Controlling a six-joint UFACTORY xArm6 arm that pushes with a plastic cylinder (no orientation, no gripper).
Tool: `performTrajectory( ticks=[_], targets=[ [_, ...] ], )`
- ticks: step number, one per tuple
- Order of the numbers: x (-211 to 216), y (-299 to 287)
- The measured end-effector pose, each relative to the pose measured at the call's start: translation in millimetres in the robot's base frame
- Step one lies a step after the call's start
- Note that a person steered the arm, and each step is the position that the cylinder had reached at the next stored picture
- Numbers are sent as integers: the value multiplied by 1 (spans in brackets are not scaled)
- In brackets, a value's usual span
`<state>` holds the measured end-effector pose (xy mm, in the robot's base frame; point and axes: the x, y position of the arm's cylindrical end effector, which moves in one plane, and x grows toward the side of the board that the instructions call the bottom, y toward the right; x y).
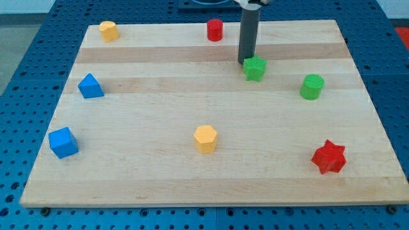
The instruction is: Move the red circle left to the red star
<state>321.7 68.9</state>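
The red circle (215, 29) stands near the view's top edge of the wooden board, a little left of the middle. The red star (329, 156) lies near the view's bottom right corner, far from the circle. My tip (245, 62) is on the board just left of and touching or nearly touching the green star (255, 68). The tip is below and to the right of the red circle, apart from it.
A green circle (312, 86) sits right of the green star. A yellow hexagon (206, 138) is at the lower middle. A yellow block (108, 30) is at the top left. A blue triangle (90, 85) and a blue cube (63, 142) are on the left side.
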Motion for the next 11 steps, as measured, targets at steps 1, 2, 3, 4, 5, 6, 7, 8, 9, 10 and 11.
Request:
performTrajectory(
  ticks=[1,2,3,4,5,6,7,8,9,10,11],
  targets=[
    [0,0],
    [-2,-1],
    [-8,-4],
    [-8,-4],
    [-24,-1],
    [-32,-24],
    [-32,-85],
    [-32,-98],
    [-46,-126],
    [-83,-125],
    [-92,-74]
  ],
)
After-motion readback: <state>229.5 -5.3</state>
